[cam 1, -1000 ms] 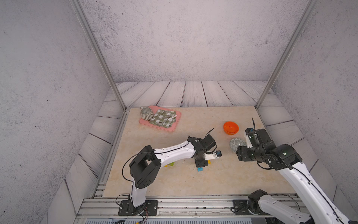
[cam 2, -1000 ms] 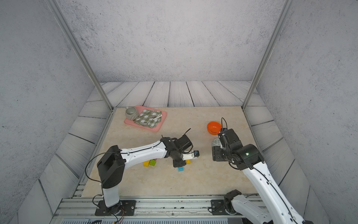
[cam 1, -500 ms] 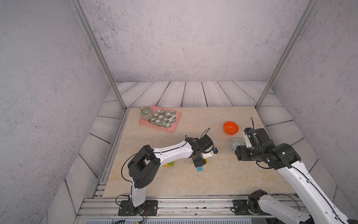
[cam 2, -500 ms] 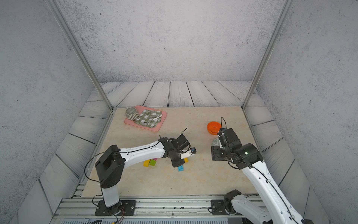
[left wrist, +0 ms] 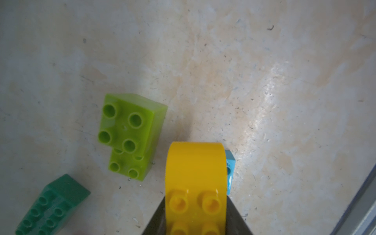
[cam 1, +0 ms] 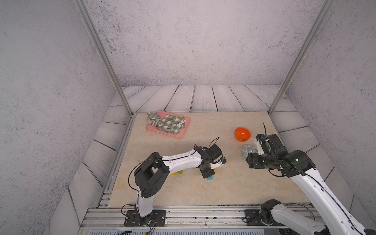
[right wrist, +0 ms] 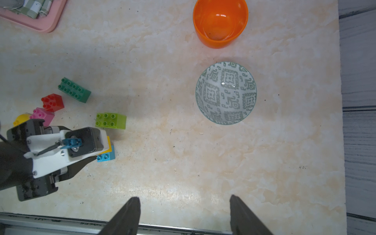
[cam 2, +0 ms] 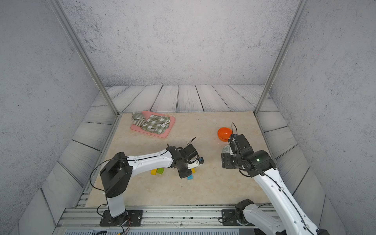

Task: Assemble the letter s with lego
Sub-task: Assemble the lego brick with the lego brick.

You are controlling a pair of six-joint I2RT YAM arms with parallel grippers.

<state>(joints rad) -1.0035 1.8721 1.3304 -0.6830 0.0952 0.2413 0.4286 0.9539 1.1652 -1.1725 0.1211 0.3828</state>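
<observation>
Tightly, the left claw [left wrist: 196, 205] is clamped on a yellow brick [left wrist: 195, 166].
It holds the yellow brick right over a blue brick [left wrist: 230, 168] on the tabletop [left wrist: 264, 81]; I cannot tell if they touch. Stacked lime bricks [left wrist: 130, 130] lie just beside it, and a dark green brick [left wrist: 53, 207] is near. The right claw [right wrist: 185, 211] is wide apart, holds nothing, and hangs over bare tabletop near a patterned bowl [right wrist: 225, 92].

The right end effector [right wrist: 184, 199] gapes above the table [right wrist: 162, 81]; patterned bowl [right wrist: 225, 92] near orange bowl [right wrist: 220, 22].
</observation>
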